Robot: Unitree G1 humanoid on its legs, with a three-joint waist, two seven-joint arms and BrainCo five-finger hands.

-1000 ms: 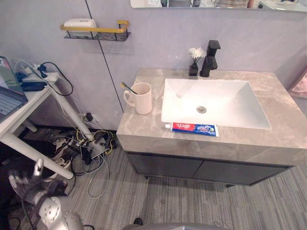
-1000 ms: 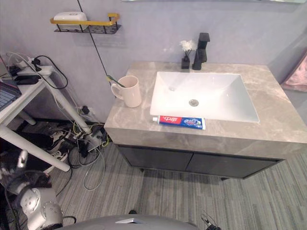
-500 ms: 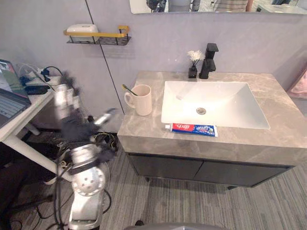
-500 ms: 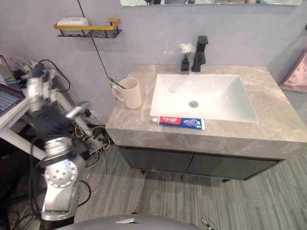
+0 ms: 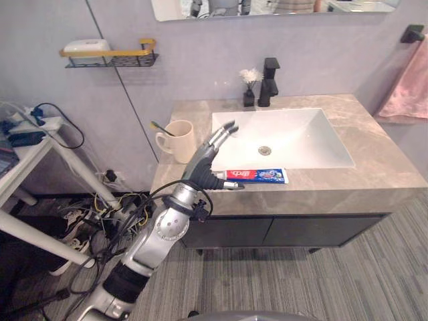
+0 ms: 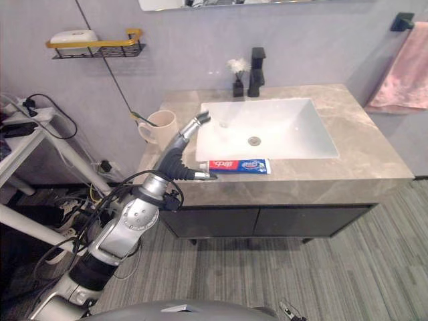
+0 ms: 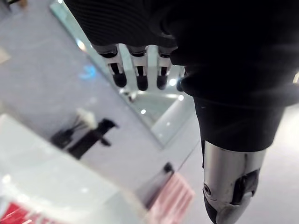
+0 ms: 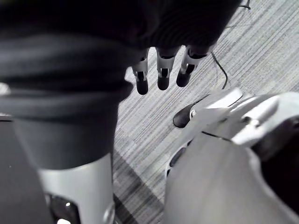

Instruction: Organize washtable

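Observation:
A red, white and blue toothpaste tube (image 5: 257, 175) lies on the grey marble counter (image 5: 374, 180), along the front rim of the white sink (image 5: 287, 137). A cream mug (image 5: 178, 140) with a toothbrush (image 5: 160, 126) in it stands on the counter left of the sink. My left hand (image 5: 206, 164) is open over the counter between mug and tube, fingers straight and pointing at the sink, thumb (image 5: 231, 185) by the tube's cap end. I cannot tell whether it touches the tube. My right hand (image 8: 161, 70) hangs open over the striped floor, holding nothing.
A black faucet (image 5: 269, 72) and a small dark vase of white flowers (image 5: 249, 93) stand behind the sink. A wall shelf (image 5: 114, 59) holds a white soap (image 5: 83, 45). A pink towel (image 5: 404, 87) hangs at right. A white desk (image 5: 30, 144) with cables stands at left.
My left arm has swung up from low by the desk to the counter, its hand now beside the toothpaste tube. The whole picture has shifted as the camera moved.

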